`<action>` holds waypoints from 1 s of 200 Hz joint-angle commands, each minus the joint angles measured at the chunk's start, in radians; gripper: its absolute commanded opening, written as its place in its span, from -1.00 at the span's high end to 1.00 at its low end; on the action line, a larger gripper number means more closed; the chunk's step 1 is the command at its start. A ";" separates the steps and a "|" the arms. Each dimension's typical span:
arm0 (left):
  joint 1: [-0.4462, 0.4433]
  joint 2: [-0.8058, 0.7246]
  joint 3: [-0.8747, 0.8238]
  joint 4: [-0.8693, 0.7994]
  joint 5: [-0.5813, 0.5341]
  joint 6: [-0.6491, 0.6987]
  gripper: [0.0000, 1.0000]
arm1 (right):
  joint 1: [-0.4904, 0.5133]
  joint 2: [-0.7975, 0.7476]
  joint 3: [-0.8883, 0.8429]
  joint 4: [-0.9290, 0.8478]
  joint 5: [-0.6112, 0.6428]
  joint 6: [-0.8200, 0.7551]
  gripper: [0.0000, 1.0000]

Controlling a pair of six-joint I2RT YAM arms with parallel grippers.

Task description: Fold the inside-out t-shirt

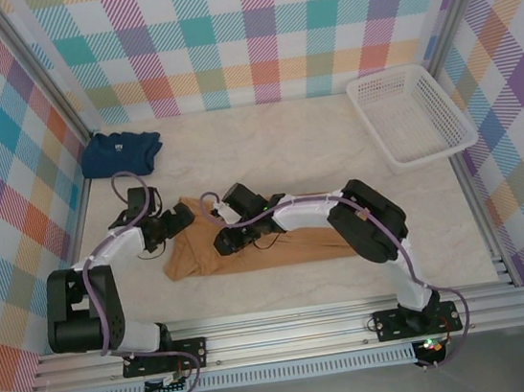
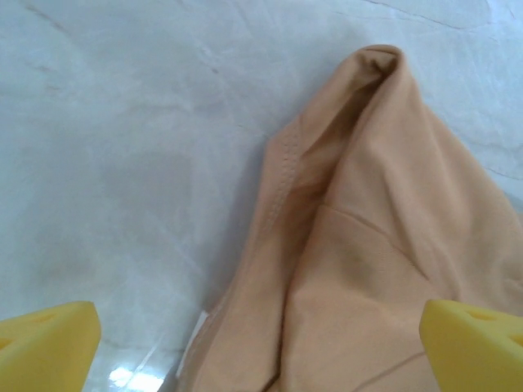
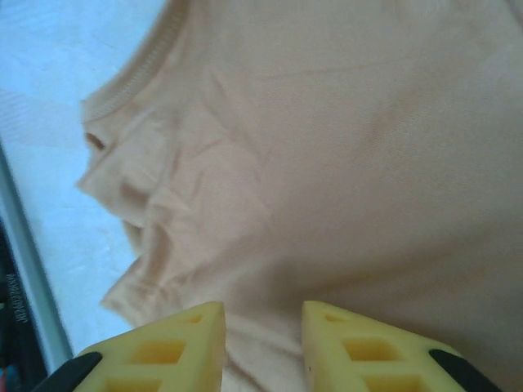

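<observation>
The tan, soft-fabric short-sleeved t-shirt (image 1: 269,250) lies crumpled in a long strip across the near middle of the pale marbled counter (image 1: 284,145), between the two arms. The left end effector (image 1: 180,218) is at the shirt's upper left corner with its yellow fingers (image 2: 49,343) spread wide and nothing gripped; one finger is over bare counter, the other over cloth. In the left wrist view a raised fold with a stitched hem sits ahead of it. The right end effector (image 1: 225,242) is low over the shirt's left part, its jaws narrow with cloth showing in the gap; whether they pinch it I cannot tell. A folded navy-blue shirt (image 1: 121,154) lies at the far left corner, and a white plastic mesh basket (image 1: 411,115) sits at the far right
</observation>
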 commanded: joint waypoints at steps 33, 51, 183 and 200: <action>-0.027 0.080 0.054 -0.051 0.055 0.126 -1.00 | -0.045 -0.212 -0.129 0.069 -0.064 -0.014 0.35; -0.068 0.096 0.072 -0.090 0.042 0.145 -1.00 | -0.060 -0.228 -0.162 0.084 -0.065 -0.009 0.34; -0.219 0.221 0.117 -0.127 0.120 0.165 -0.57 | -0.106 -0.258 -0.238 0.101 -0.040 0.013 0.36; -0.227 0.223 0.122 -0.112 0.152 0.159 -0.27 | -0.113 -0.263 -0.242 0.092 -0.031 0.012 0.37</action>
